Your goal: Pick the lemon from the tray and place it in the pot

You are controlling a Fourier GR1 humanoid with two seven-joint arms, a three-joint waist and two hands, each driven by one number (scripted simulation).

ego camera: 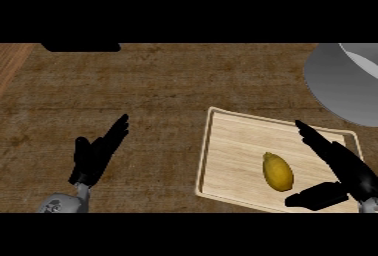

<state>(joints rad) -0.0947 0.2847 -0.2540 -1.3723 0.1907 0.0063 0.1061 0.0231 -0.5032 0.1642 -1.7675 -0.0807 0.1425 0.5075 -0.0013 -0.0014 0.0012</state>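
A yellow lemon (277, 172) lies on the light wooden tray (235, 150), near the tray's middle. My right hand (341, 167) hovers over the tray's right side, open, with straight fingers pointing up-left and the thumb (316, 196) spread just below and right of the lemon. The lemon sits in the gap between thumb and fingers, apart from both. The grey pot (341, 85) stands at the upper right, partly cut off by the view's edge. My left hand (100, 150) rests open over the counter at the lower left, fingers up.
The brown counter (148, 90) stretches left of and behind the tray. A dark object (81, 47) shows at the top left edge. A lighter wooden strip (11, 62) runs along the far left.
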